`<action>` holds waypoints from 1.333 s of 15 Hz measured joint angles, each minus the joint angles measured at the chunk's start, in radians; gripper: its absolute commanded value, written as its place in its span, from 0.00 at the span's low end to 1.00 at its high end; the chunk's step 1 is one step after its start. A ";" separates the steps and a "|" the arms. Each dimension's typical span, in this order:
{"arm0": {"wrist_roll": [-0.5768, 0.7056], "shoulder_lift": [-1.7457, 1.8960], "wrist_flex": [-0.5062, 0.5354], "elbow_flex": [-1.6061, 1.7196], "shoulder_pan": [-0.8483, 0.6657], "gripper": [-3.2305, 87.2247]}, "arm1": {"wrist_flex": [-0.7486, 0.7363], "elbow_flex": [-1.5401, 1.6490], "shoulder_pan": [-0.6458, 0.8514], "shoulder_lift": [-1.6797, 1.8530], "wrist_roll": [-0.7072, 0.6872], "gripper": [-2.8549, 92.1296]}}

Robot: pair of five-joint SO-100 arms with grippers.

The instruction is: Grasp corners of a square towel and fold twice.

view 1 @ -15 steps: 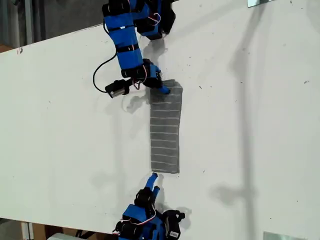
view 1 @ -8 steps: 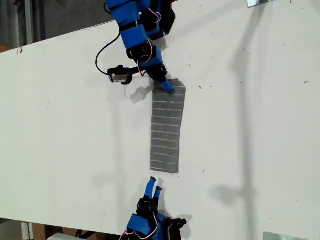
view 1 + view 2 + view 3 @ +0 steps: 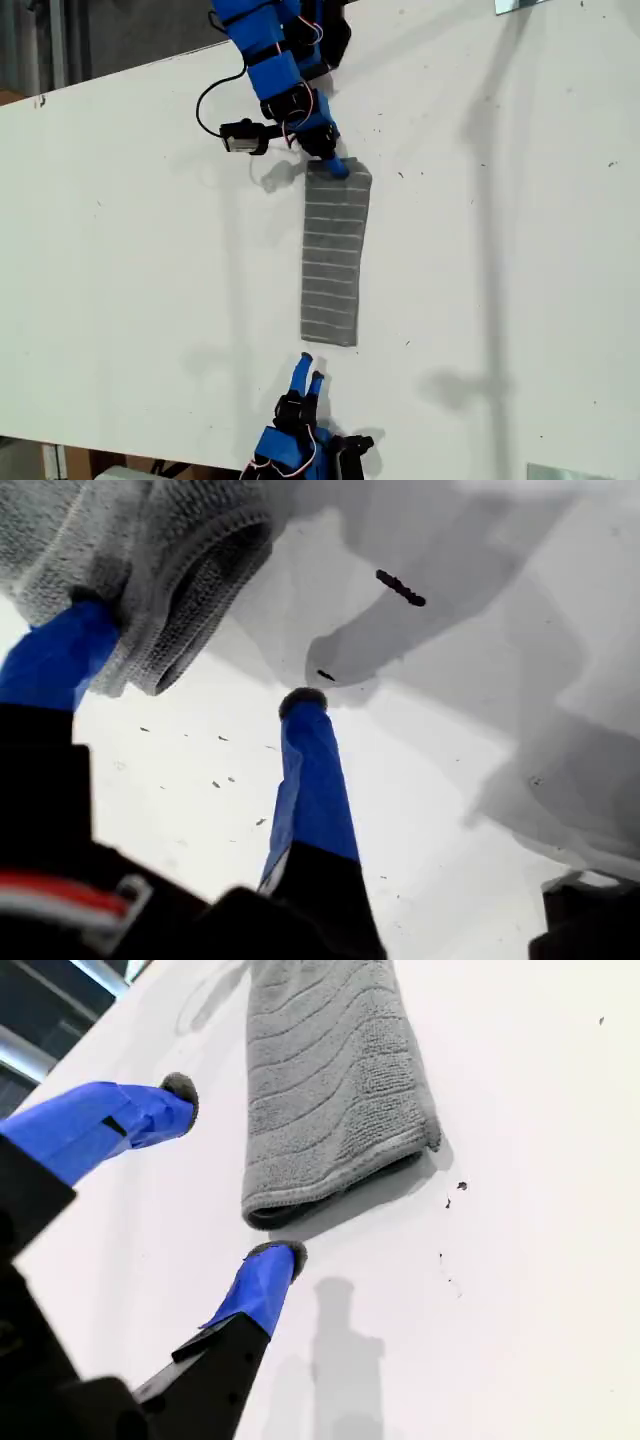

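Towel: the dark grey square cloth with thin pale stripes (image 3: pixel 332 260) lies as a long narrow strip in the middle of the white table (image 3: pixel 150 250). It looks folded once already, and the doubled edge shows in the second wrist view (image 3: pixel 330 1080).

Just changed, far end: over the last second my first gripper (image 3: pixel 335 165) has nudged the strip's far end a little toward the exterior view's right. The strip now bends slightly instead of lying straight.

Just changed, near end: my second gripper (image 3: pixel 311 368) has drawn back from the near edge, and bare table shows between them.

First gripper state: the jaws are apart. One blue finger sits against the cloth's corner (image 3: pixel 150 560) and the other is clear of it (so nothing is pinched).

Second gripper state: it is spread wide and holding nothing, with its fingertips short of the towel's end (image 3: pixel 232 1170).

Meaning for the task: I judge the second fold is not yet begun, since neither end is held. The skew at the far end may need watching when the ends are brought together.

Count: one towel, with four strip corners visible in the exterior view. There are two blue arms, each with one gripper, and one table.
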 measured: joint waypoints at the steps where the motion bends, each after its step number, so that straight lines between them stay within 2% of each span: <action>1: 0.009 0.000 -0.008 0.017 -0.002 0.35 | -0.008 -0.026 0.000 -0.002 -0.009 0.39; 4: 0.018 0.000 -0.018 0.038 -0.006 0.35 | -0.080 -0.041 0.018 -0.058 -0.009 0.39; 5: 0.023 0.000 -0.023 0.038 -0.006 0.35 | -0.130 -0.061 0.021 -0.144 -0.009 0.39; 7: 0.028 0.000 -0.023 0.038 -0.006 0.35 | -0.137 -0.186 0.023 -0.319 -0.015 0.37; 8: 0.028 0.000 -0.023 0.038 -0.006 0.35 | -0.127 -0.221 0.023 -0.368 -0.015 0.30; 10: 0.028 0.000 -0.032 0.051 -0.005 0.35 | -0.120 -0.268 0.026 -0.433 -0.015 0.09; 11: 0.028 0.000 -0.034 0.061 -0.002 0.35 | -0.130 -0.302 0.028 -0.449 -0.012 0.03; 14: 0.028 0.000 -0.046 0.103 0.000 0.35 | -0.156 -0.319 0.008 -0.453 0.035 0.03; 16: 0.031 0.000 -0.051 0.107 -0.020 0.34 | -0.149 -0.201 -0.044 -0.331 0.132 0.03; 17: 0.041 0.000 -0.052 0.107 -0.043 0.34 | -0.120 -0.121 -0.083 -0.229 0.206 0.03; 20: 0.064 0.000 -0.060 0.110 -0.094 0.34 | 0.152 -0.072 -0.199 0.046 0.407 0.03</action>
